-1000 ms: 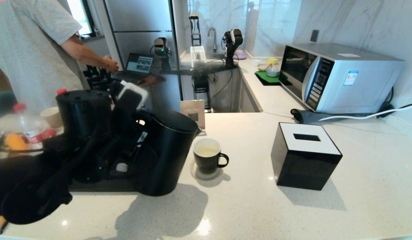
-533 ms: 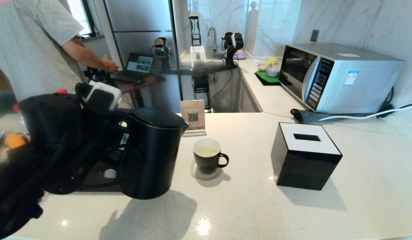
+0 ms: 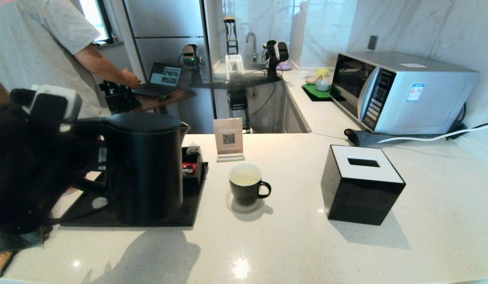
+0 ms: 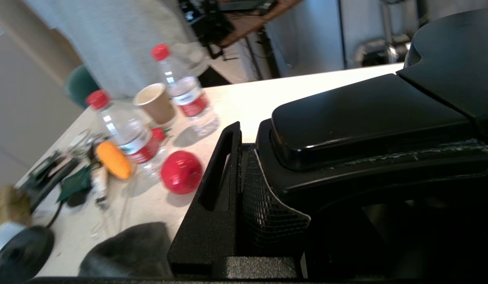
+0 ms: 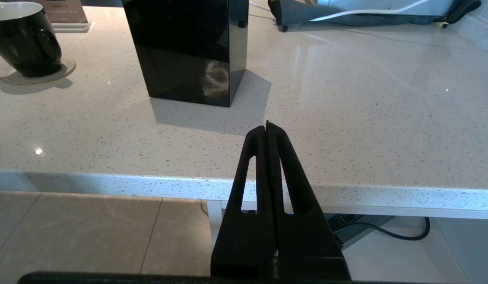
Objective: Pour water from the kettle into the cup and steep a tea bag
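kettle (image 3: pixel 145 165) upright over black tray (image 3: pixel 188 215), its handle clamped in left gripper (image 4: pixel 244 189); cup (image 3: pixel 246 185) well beyond; right gripper (image 5: pixel 267 128) pressed together, off-counter.

The counter (image 3: pixel 346 252) is pale speckled stone and it shines where light hits it. A grey microwave (image 3: pixel 402 90) sits at its far right corner, against a white marble wall (image 3: pixel 425 27). Behind the far edge there is a sink tap (image 3: pixel 252 41), and a tall grey door, maybe a fridge (image 3: pixel 165 35). A bright window (image 3: pixel 92 17) shows at the far left. The floor (image 5: pixel 70 232) below the near edge has big tan tiles.
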`<state>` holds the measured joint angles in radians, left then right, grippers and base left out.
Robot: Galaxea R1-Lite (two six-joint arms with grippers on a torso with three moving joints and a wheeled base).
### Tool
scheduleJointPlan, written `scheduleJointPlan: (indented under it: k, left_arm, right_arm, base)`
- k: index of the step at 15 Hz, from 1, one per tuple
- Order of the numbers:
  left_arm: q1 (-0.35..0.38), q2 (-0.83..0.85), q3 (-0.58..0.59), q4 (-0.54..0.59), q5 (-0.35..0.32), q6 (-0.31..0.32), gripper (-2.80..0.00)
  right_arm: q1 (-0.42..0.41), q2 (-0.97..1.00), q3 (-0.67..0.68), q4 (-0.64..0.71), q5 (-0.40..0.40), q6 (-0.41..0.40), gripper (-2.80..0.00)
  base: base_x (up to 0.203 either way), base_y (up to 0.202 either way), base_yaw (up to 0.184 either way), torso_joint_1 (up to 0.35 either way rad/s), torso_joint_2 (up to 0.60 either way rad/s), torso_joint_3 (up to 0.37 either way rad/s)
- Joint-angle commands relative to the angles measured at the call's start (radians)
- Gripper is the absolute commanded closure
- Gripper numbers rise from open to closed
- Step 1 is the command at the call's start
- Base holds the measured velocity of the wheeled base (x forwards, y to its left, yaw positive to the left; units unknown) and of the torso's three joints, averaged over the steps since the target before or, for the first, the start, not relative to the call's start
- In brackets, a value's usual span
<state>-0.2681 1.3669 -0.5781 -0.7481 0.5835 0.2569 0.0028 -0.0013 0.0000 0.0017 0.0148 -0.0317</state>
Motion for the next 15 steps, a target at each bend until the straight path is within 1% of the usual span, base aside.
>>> scheduleJointPlan:
  k: [1, 4, 8, 10, 12, 13, 15]
  left_arm:
    - [0.081, -0.054, 0.014, -0.005, -0.020, -0.010, 0.00]
    - [0.203, -0.093, 0.024, -0.005, -0.081, -0.033, 0.00]
    - [0.366, -0.099, 0.025, -0.005, -0.175, -0.084, 0.00]
    - [0.464, -0.094, 0.025, -0.006, -0.235, -0.091, 0.00]
    - [0.571, -0.071, 0.022, -0.017, -0.317, -0.093, 0.00]
    - [0.609, -0.037, 0.023, -0.059, -0.348, -0.094, 0.00]
    - [0.669, 0.057, 0.026, -0.189, -0.378, -0.095, 0.00]
  right_arm:
    - [0.000, 0.001, 0.000, 0.000, 0.001, -0.001, 0.00]
    - [0.000, 0.001, 0.000, 0.000, 0.001, -0.001, 0.00]
    - [0.000, 0.001, 0.000, 0.000, 0.001, -0.001, 0.00]
    - [0.000, 0.001, 0.000, 0.000, 0.001, -0.001, 0.00]
    - [0.000, 0.001, 0.000, 0.000, 0.000, -0.001, 0.00]
    - [0.000, 0.001, 0.000, 0.000, 0.001, -0.001, 0.00]
    - [0.000, 0.001, 0.000, 0.000, 0.001, -0.001, 0.00]
  base:
    - [0.000, 0.000, 0.000, 0.000, 0.00, 0.000]
    - [0.000, 0.000, 0.000, 0.000, 0.00, 0.000]
    - [0.000, 0.000, 0.000, 0.000, 0.00, 0.000]
    - [0.000, 0.000, 0.000, 0.000, 0.00, 0.000]
    - [0.000, 0.000, 0.000, 0.000, 0.00, 0.000]
    - [0.000, 0.000, 0.000, 0.000, 0.00, 0.000]
    - [0.000, 0.000, 0.000, 0.000, 0.00, 0.000]
